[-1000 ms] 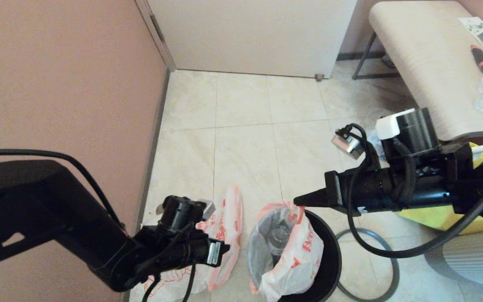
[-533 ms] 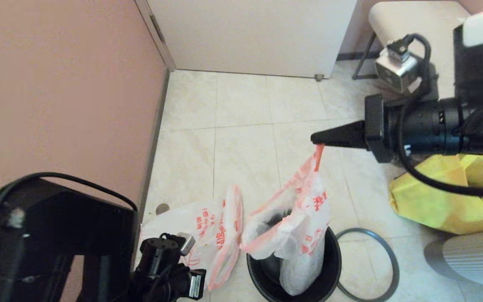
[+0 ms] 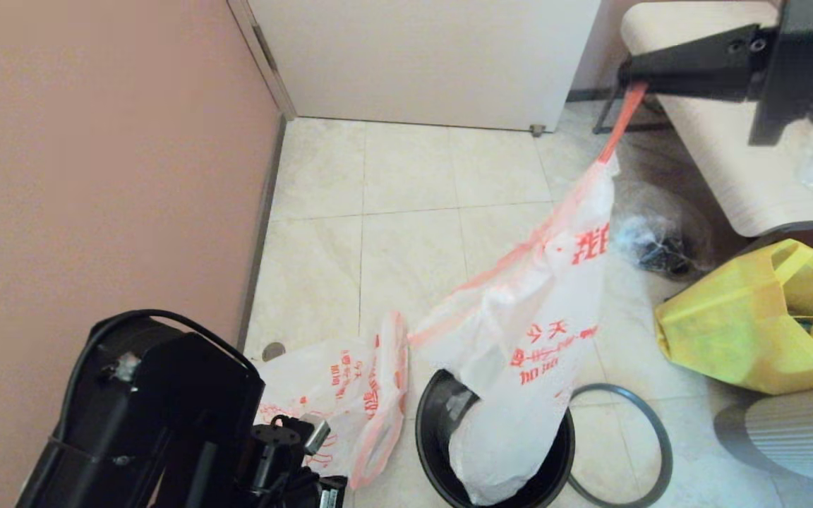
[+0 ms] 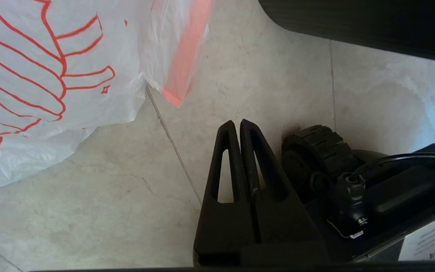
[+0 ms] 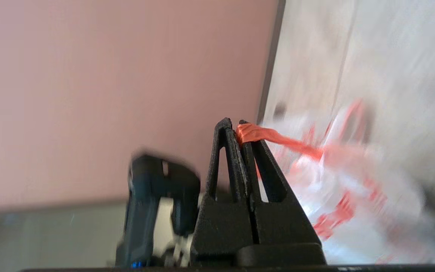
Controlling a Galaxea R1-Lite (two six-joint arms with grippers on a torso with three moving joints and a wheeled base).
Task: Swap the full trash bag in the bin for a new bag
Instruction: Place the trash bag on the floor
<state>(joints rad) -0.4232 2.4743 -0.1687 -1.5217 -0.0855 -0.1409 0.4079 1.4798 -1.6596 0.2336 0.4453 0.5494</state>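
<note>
Head view: the right tool (image 3: 629,74), raised high, pinches one orange handle of the lumpy white printed plastic full trash bag (image 3: 526,353), whose bottom hangs inside the round black plastic bin (image 3: 431,416) on the floor, likely to draw it out.

Left wrist view: the left tool (image 4: 236,126) is clenched empty near the flat limp white new bag (image 4: 43,83).

Right wrist view: tool clamps the handle.

Your robot is matte black all over. Each end effector, the left end effector (image 4: 236,124) and the right end effector (image 5: 233,124), ends in two tapered, wedge-shaped fingers with long slot cut-outs. Beside the left one you'll see a ribbed black wheel (image 4: 317,147), a black cable plug and a white printed label. A thin black cable loops over the bulky left arm housing (image 3: 145,395).
</note>
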